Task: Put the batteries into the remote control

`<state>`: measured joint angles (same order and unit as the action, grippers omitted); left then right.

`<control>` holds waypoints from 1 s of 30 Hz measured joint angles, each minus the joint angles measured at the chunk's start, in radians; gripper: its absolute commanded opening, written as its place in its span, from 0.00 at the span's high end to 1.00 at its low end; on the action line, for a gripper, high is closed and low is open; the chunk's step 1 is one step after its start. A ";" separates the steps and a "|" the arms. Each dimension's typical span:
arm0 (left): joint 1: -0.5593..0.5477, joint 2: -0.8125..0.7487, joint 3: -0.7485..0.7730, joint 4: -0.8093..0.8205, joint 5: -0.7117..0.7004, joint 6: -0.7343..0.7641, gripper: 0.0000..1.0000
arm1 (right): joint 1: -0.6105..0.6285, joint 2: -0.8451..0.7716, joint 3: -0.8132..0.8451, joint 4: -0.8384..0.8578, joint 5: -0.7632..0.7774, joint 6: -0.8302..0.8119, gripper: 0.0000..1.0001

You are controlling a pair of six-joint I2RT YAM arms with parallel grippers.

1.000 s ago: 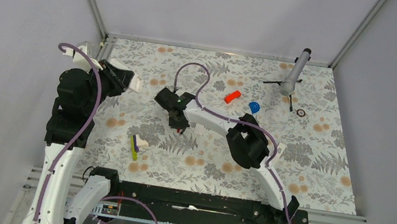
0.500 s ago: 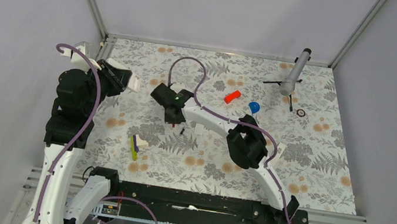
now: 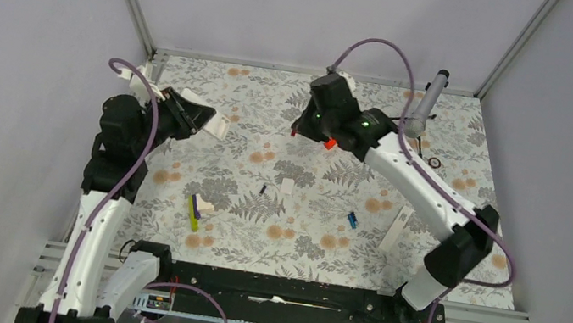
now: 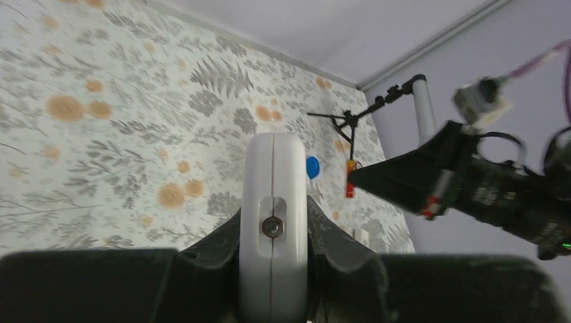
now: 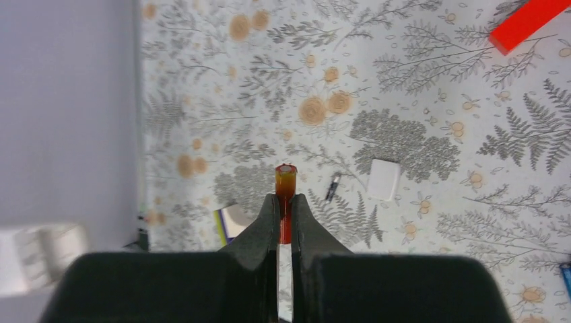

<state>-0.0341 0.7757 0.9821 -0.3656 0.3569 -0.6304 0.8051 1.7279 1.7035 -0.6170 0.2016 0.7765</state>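
Right end effector [image 5: 285, 200] has swung far, pinching red battery [image 5: 285, 177]

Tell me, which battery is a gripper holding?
The red battery, pinched in the right gripper; the blue battery lies loose on the table.
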 measured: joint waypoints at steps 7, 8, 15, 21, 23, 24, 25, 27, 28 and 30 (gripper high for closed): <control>-0.072 0.229 -0.090 0.195 0.128 -0.185 1.00 | -0.033 -0.145 -0.042 0.003 -0.175 0.110 1.00; -0.104 0.270 -0.109 0.216 0.137 -0.211 1.00 | -0.033 -0.148 -0.052 0.005 -0.207 0.129 1.00; -0.200 0.349 -0.188 0.370 0.158 -0.325 1.00 | -0.031 -0.149 -0.148 0.009 -0.309 0.239 1.00; -0.238 0.385 -0.255 0.563 0.153 -0.444 1.00 | -0.027 -0.149 -0.171 0.018 -0.357 0.317 0.98; -0.248 0.387 -0.274 0.590 0.151 -0.466 1.00 | -0.027 -0.147 -0.178 0.027 -0.372 0.336 0.98; -0.251 0.387 -0.282 0.603 0.152 -0.474 1.00 | -0.027 -0.144 -0.178 0.027 -0.379 0.347 0.98; -0.253 0.387 -0.286 0.613 0.151 -0.479 1.00 | -0.027 -0.141 -0.178 0.030 -0.382 0.354 0.98; -0.254 0.386 -0.293 0.630 0.150 -0.489 1.00 | -0.026 -0.135 -0.178 0.032 -0.387 0.367 0.98; -0.254 0.386 -0.295 0.639 0.148 -0.492 1.00 | -0.026 -0.133 -0.179 0.033 -0.388 0.374 0.98; -0.254 0.384 -0.299 0.650 0.148 -0.496 1.00 | -0.026 -0.131 -0.185 0.033 -0.388 0.383 0.98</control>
<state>-0.2878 1.1599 0.6830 0.2844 0.5049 -1.1263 0.7792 1.5967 1.5188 -0.5842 -0.1864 1.1591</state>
